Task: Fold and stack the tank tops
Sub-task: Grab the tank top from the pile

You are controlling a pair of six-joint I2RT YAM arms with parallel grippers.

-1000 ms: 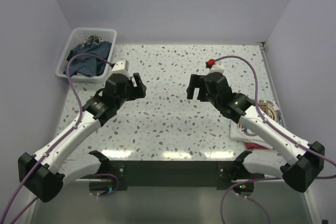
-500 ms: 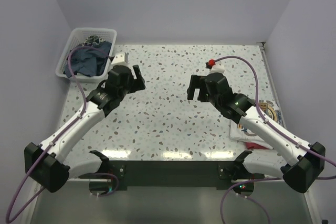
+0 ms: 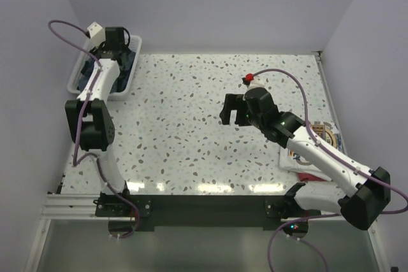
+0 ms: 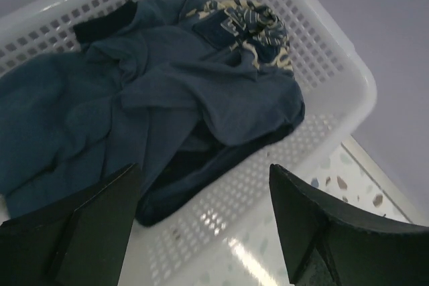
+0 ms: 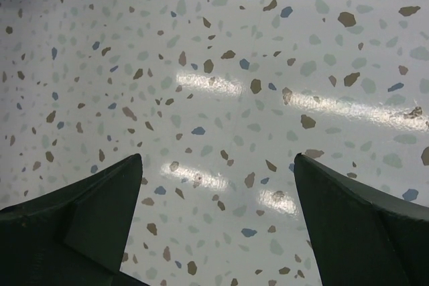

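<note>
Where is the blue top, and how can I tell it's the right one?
Look at the table's far left corner, where a white mesh basket sits. The blue tank top lies crumpled inside it. It is dark slate-blue with a patterned patch, while the other top is white and lies by the table's right edge.

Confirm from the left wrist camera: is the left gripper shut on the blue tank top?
No, the left gripper hangs open above the blue tank top in the basket.
</note>
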